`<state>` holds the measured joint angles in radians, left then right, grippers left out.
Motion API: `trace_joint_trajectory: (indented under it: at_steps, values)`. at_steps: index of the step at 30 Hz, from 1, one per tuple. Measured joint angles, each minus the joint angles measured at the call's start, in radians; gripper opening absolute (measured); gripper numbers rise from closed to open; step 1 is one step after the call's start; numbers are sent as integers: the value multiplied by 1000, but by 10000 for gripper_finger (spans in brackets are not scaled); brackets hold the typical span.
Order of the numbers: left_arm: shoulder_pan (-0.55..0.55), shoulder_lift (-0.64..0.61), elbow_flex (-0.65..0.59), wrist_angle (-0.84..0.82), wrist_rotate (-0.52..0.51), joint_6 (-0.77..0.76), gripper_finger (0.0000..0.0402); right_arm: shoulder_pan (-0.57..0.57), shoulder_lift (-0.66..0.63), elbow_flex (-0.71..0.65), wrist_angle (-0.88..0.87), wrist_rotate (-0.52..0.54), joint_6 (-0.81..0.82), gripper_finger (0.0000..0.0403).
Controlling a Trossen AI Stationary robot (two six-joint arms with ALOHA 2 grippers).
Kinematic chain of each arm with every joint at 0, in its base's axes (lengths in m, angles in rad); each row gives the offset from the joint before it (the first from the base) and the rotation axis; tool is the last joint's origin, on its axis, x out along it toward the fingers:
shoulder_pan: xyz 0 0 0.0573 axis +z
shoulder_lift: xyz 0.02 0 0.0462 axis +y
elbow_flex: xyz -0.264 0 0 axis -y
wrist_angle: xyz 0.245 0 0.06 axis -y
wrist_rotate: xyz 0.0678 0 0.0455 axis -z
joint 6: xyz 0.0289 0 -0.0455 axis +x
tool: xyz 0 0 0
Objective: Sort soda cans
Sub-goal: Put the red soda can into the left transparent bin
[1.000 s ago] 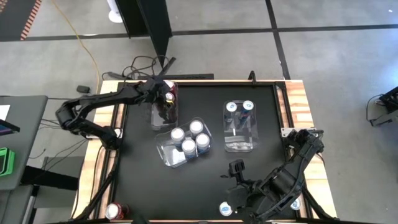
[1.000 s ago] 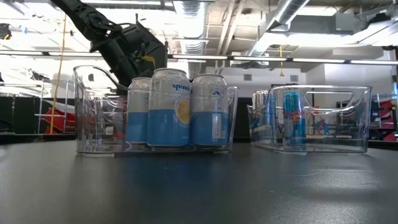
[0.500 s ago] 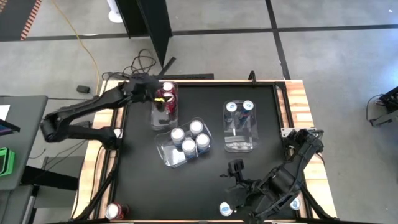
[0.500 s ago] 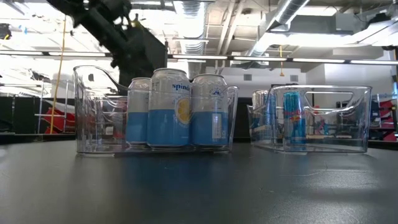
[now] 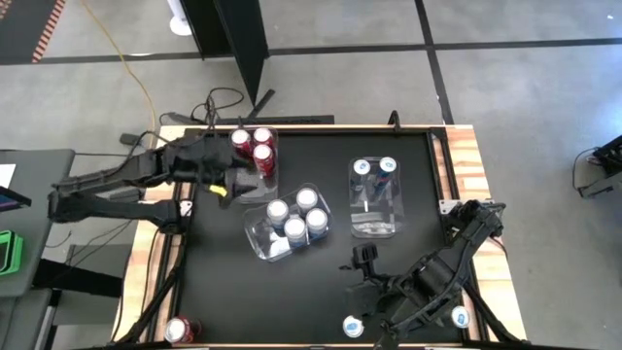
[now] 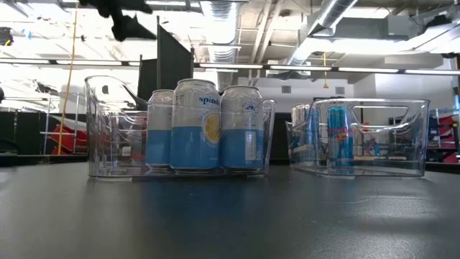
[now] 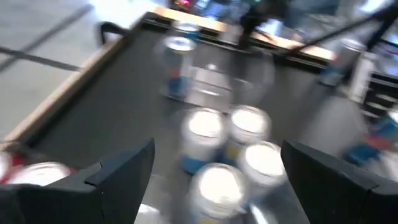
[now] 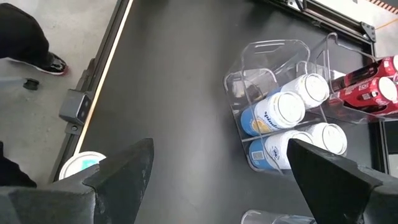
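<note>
Left gripper hanging wide open and empty by the table's left edge, just beside the bin of red cans near the far-left corner. Four white-blue cans packed in the middle bin, two blue cans in the right bin. Right gripper spread open too, empty, near the front edge by a loose can.

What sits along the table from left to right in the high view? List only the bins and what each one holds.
Bin with red cans → bin with four silver-white and light blue cans → bin with two dark blue cans.
</note>
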<state>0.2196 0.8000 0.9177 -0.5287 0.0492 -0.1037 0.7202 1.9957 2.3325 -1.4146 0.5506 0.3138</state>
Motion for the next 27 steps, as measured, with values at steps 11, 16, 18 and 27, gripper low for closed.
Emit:
trace_joint_trajectory:
  at_steps: [11, 16, 18, 27]
  values:
    - [-477, 200, 252, -317, -9, -154, 346, -40, 0, 0, 9, 0, -1, 388]
    - [-711, 315, 333, -464, -60, -308, 346, -52, 0, 0, 9, 0, -8, 388]
    - [-793, 352, 353, -502, -65, -392, 346, -57, 0, 0, 9, -1, -8, 388]
    - [-1112, 496, 403, -652, -72, -901, 337, -77, 0, 0, 21, -1, -8, 388]
